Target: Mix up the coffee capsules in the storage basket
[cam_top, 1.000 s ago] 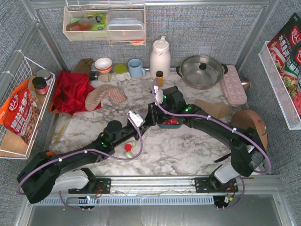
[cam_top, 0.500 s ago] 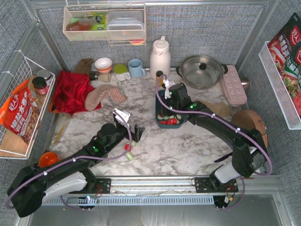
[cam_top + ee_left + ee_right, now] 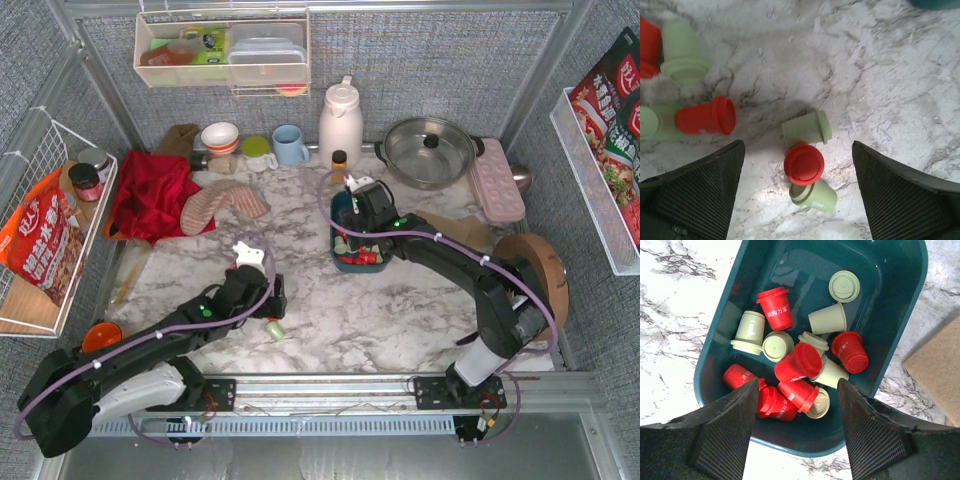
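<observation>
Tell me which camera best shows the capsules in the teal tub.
The right wrist view: it looks straight down into the tub, so each red or green capsule shows separately. The top view shows the tub small, partly under the right arm. The left wrist view catches only a sliver of its rim, none of its contents.

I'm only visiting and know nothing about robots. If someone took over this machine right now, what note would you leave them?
Grippers: left gripper open, empty, over loose capsules on the marble table; right gripper open, empty, above the storage basket.
Done: a mixed heap of red and green coffee capsules lies in the basket.
Left: seven capsules visible outside it near the left gripper; probably they go in next.
</observation>
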